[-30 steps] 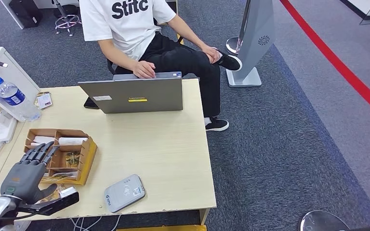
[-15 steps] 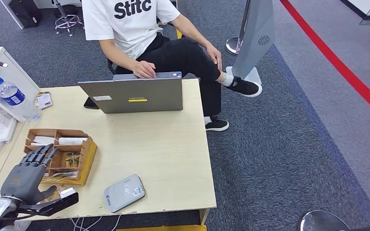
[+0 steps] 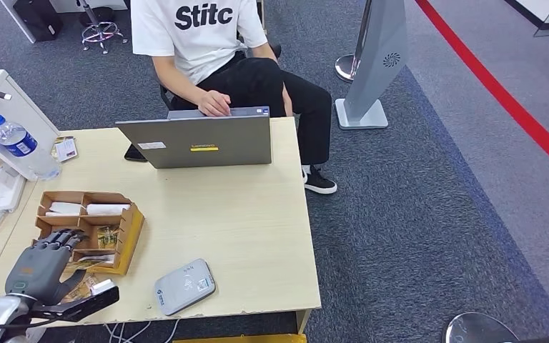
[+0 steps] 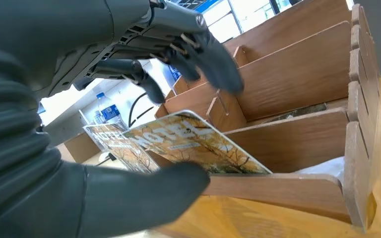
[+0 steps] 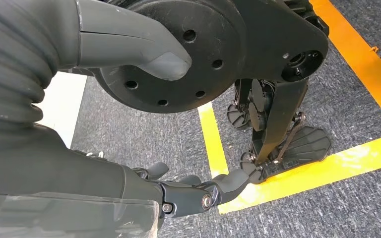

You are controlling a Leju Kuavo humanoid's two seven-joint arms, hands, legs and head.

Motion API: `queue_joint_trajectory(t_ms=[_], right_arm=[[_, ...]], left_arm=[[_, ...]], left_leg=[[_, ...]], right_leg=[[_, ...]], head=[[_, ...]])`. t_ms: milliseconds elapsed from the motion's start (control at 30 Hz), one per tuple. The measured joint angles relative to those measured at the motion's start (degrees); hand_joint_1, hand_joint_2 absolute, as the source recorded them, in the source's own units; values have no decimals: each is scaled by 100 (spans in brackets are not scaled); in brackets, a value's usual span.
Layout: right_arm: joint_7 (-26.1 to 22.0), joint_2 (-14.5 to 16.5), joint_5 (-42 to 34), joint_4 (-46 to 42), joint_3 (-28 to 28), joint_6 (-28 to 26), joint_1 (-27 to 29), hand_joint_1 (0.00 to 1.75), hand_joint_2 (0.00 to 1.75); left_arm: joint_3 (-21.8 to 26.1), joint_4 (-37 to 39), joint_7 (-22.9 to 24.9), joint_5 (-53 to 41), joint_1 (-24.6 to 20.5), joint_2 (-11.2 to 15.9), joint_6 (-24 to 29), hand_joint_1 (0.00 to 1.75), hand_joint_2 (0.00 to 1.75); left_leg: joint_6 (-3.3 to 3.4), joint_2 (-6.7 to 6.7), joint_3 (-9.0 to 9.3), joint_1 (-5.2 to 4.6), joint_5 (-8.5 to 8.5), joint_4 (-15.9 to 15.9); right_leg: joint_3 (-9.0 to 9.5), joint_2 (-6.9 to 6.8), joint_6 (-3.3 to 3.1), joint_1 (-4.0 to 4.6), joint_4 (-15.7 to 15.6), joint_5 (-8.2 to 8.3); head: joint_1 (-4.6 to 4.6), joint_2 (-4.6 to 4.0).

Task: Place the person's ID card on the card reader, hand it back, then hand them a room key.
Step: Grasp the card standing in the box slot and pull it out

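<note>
Left hand sits at the near end of the wooden organizer, fingers curved over the near compartments, thumb underneath the front edge. Fingers and thumb are apart, nothing pinched between them. In the left wrist view a room key card with a leafy "HOTEL" print leans tilted in the near compartment, between thumb and fingers; can't tell if the hand touches it. A second card with the same print lies just behind it.

Right hand hangs by the robot's side over dark carpet with yellow floor tape, fingers loosely spread, holding nothing.

Card reader, grey, lies flat near the table's front edge, right of the organizer, nothing on it. ID card: can't make it out.

Far side of the table: open grey laptop, person in a white T-shirt seated behind it, one hand on the laptop's top edge. Water bottle stands at the far left.
</note>
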Motion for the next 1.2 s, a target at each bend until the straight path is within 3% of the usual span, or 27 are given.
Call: queue_joint_trajectory(t_ms=[500,733,1033,1200], right_arm=[[-18,0,0,0,0,-1,0,0,175],[-19,0,0,0,0,-26,1,0,175],[-10,0,0,0,0,-72,6,0,175],[85,0,5,0,16,-122,8,0,175]], left_arm=[[56,69,-82,99,-5,-8,61,175,175],[190,-2,-168,277,-60,-34,343,175,175],[419,-252,-198,439,-440,-33,469,175,175],[446,-215,-56,456,-815,35,274,175,175]], left_leg=[[0,0,0,0,0,0],[0,-2,0,0,0,0],[-3,-1,2,0,3,1],[-3,-7,0,1,3,1]], right_leg=[[0,0,0,0,0,0],[-1,0,0,0,0,0],[0,-1,-3,0,0,2],[0,-6,-3,1,0,3]], head=[[-1,1],[0,0],[-1,0],[1,1]])
